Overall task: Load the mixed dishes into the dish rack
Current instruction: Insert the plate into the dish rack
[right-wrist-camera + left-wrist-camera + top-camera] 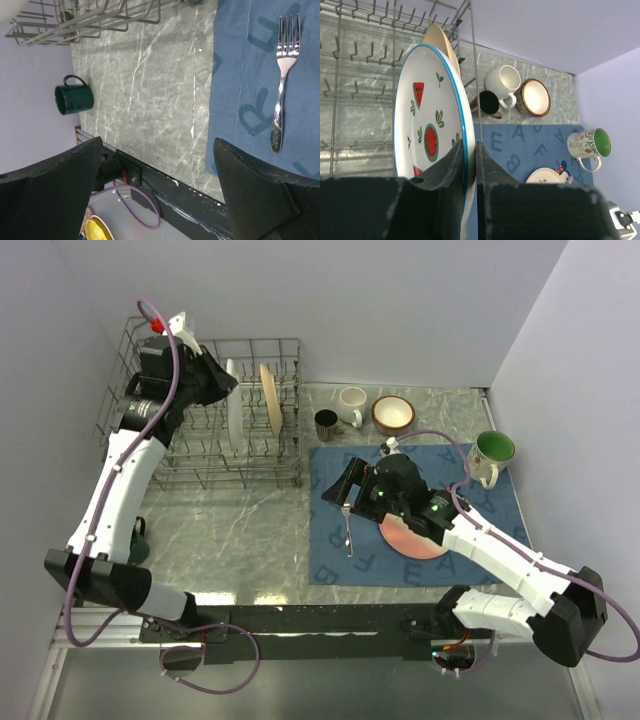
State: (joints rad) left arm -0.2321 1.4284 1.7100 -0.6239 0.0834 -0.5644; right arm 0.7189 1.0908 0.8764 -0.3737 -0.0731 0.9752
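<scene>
The watermelon plate (430,125) is clamped by the left gripper (470,150) in the dish rack (250,341); the right gripper (157,145) is spread wide.

A blue placemat (328,562) printed with darker letters is laid flat on the right half of the table (240,530) — a grey-green marbled top. The scene is enclosed by pale lavender walls (400,310), and a black rail (330,620) is fixed along the table's near edge.
</scene>
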